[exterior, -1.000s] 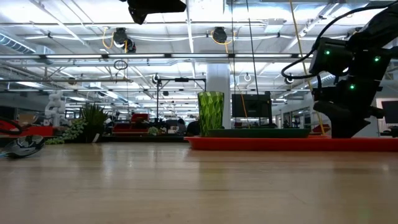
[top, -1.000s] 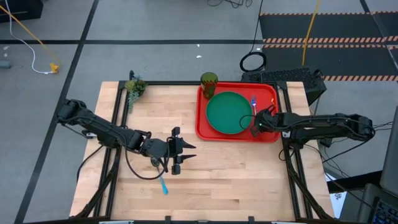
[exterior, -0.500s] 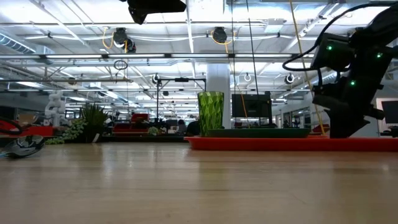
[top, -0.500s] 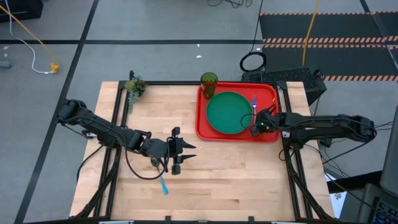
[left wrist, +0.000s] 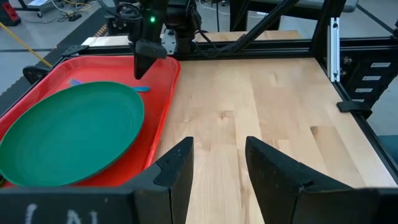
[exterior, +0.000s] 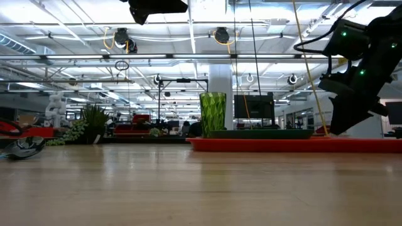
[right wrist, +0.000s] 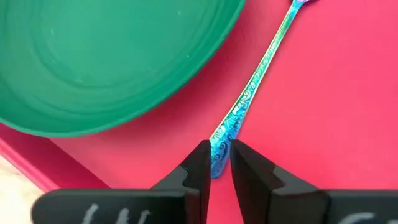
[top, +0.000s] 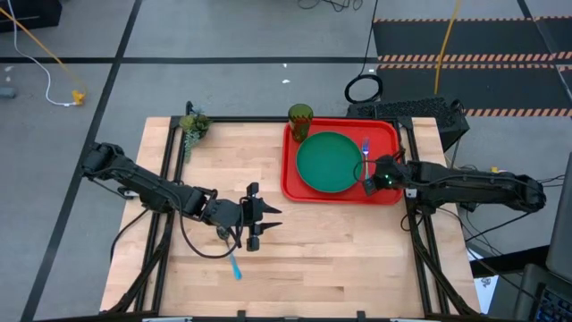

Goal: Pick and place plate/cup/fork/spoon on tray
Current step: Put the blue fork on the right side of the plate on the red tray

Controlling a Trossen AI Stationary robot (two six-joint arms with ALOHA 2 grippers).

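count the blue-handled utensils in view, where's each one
2. One lies on the red tray right of the green plate, its handle end below the right gripper's fingers: utensil. The other lies on the bare table near the left gripper. None seems hidden.

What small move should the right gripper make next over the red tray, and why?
Probably open the right gripper a little and lift clear. Its fingers stand narrowly above the handle end of the fork, which already lies flat on the tray beside the plate, so that piece seems placed. The other blue-handled utensil remains on the table by the left gripper.
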